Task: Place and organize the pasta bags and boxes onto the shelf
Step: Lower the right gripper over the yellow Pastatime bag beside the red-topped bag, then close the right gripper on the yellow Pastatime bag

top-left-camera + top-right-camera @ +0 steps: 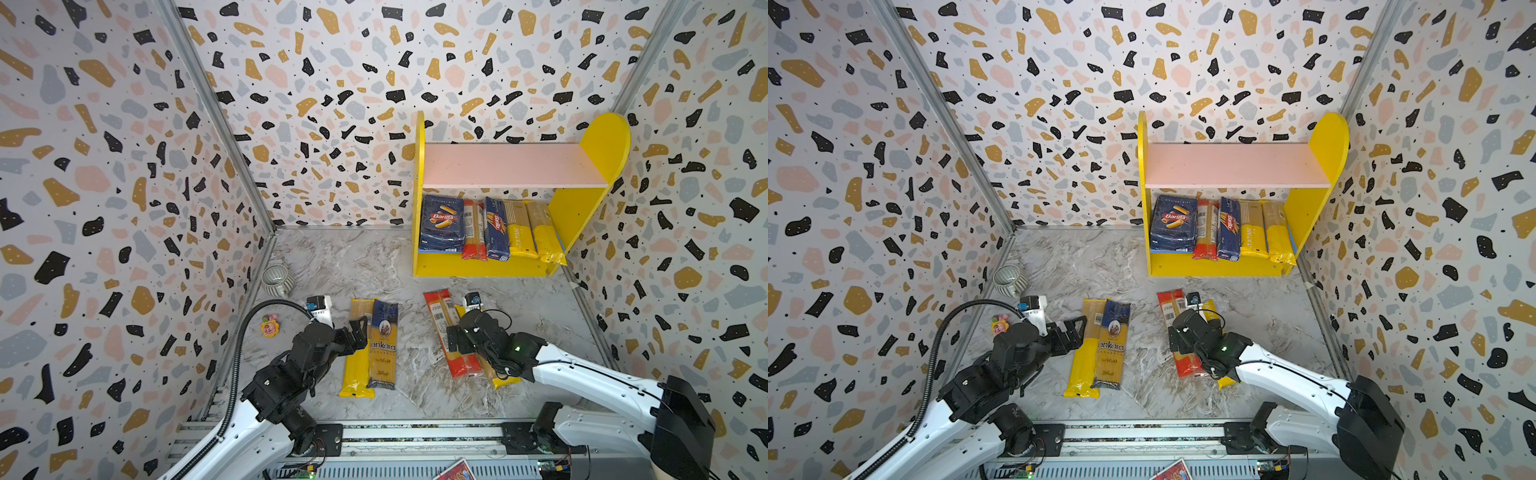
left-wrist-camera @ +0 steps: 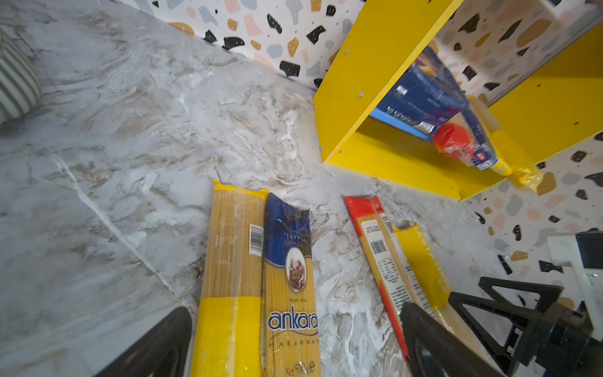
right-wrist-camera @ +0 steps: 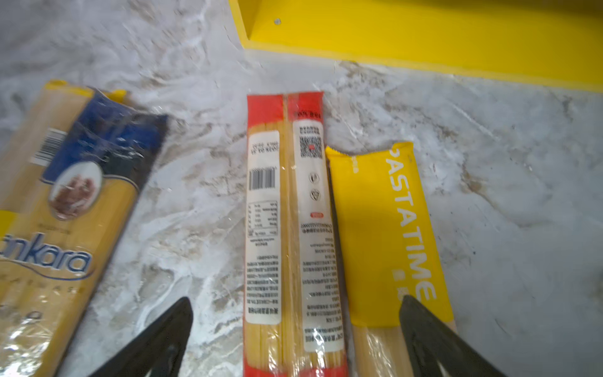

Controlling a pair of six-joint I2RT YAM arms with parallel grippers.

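The yellow shelf [image 1: 478, 266] stands at the back right, under its pink upper board [image 1: 511, 166]. Its lower board holds the wide Barilla box [image 1: 442, 224], a red bag [image 1: 473, 232], the narrow Barilla box [image 1: 496, 228] and two yellow bags [image 1: 534, 235]. On the table lie a yellow-ended bag [image 2: 231, 267] and the ankara bag [image 2: 290, 293] side by side, with my open left gripper [image 2: 295, 339] hovering at the left edge of the yellow-ended one. My open right gripper [image 3: 297, 303] hovers over a red-orange bag [image 3: 284, 212], one finger above the yellow Pastatime bag [image 3: 388, 235] beside it.
A striped ceramic cup [image 1: 277, 280] and a small toy [image 1: 269, 325] sit at the left wall. Patterned walls close in three sides. The arms' mounting rail [image 1: 415, 432] runs along the front edge.
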